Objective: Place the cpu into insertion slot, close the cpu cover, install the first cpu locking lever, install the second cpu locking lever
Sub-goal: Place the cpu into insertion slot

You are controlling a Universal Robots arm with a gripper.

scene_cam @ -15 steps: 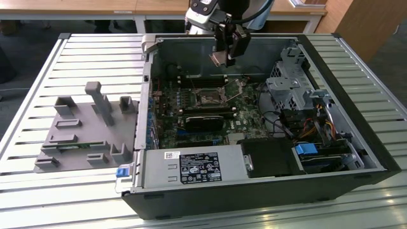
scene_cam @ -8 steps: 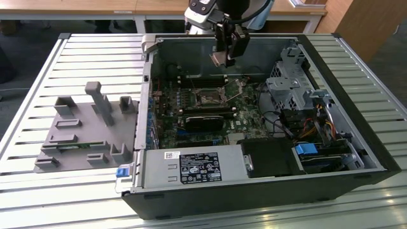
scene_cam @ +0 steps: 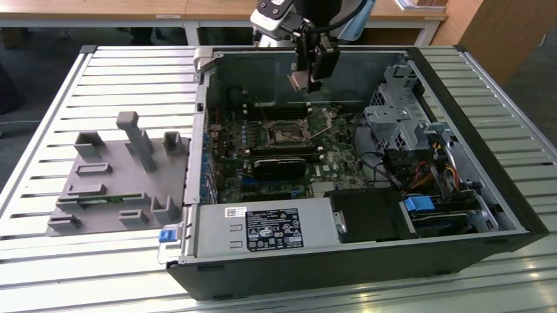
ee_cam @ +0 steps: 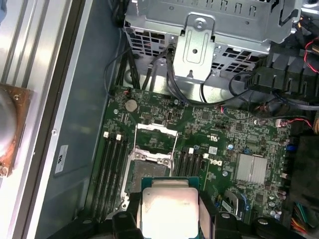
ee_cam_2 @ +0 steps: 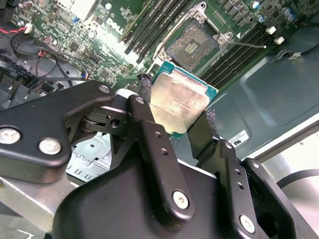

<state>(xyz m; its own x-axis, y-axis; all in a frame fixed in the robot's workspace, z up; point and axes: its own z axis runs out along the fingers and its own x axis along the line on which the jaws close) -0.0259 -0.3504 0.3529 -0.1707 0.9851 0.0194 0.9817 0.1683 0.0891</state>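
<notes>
**Cpu held above an open socket, not yet seated**

The claw (ee_cam_2: 175,107) is clamped on the cpu (ee_cam_2: 182,97) by two opposite edges, with the metal face towards the second wrist camera; in the exterior view the claw (scene_cam: 312,75) hangs inside the open computer case (scene_cam: 470,215), well above the board, near the case's far wall; the insertion slot (scene_cam: 284,135) lies below and nearer the camera, bare; the cpu cover (ee_cam: 155,128) appears swung open clear of it, and a thin locking lever (ee_cam_2: 246,45) juts out beside the socket, released.

The likely trouble is alignment: the chip looks tilted against the slot (ee_cam_2: 192,45) in the second wrist view, and if it went down skewed or turned the wrong way, a corner could land on the contacts and bend them; the hold is only on the thin edges, so a knock could make the chip slip or drop onto the board.

Around the socket, long black memory slots (ee_cam_2: 149,27) run on both sides; a black card (scene_cam: 278,163) sits just beyond it towards the power supply (scene_cam: 270,228); the drive cage (scene_cam: 396,120) and loose cables (scene_cam: 426,173) crowd the exterior view's right; the raised lever and open cover are the nearest things that could catch a finger. A grey fixture tray (scene_cam: 122,176) rests on the slatted counter (scene_cam: 52,98), apart from the case.
</notes>
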